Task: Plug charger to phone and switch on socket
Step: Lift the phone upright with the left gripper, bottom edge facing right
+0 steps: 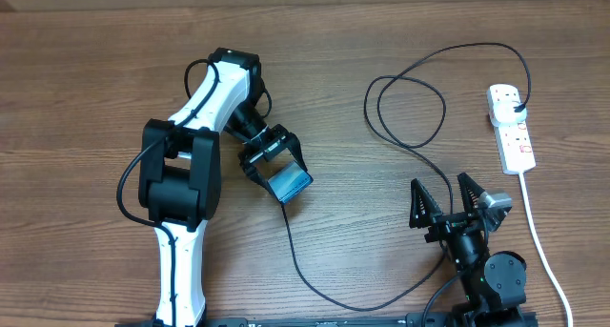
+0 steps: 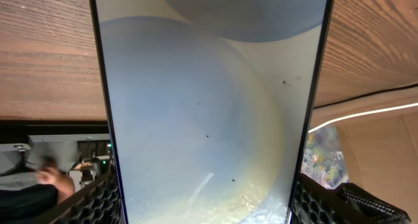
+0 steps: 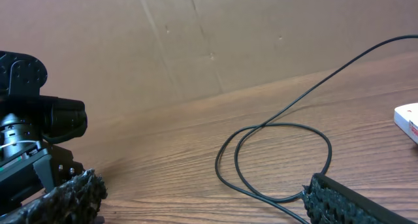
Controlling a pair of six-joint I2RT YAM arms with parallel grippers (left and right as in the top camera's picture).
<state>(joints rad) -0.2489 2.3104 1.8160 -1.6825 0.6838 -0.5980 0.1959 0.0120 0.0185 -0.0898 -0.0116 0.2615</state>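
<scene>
The left hand clamps the phone by its edges, near the middle of the counter. The charger runs from its plug in the socket, loops, then reaches the phone's lower edge; I cannot tell whether the tip is seated. The right hand stands wide and empty beside the cable.

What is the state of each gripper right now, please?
Left gripper: closed on the phone.
Right gripper: open, holding nothing.
</scene>
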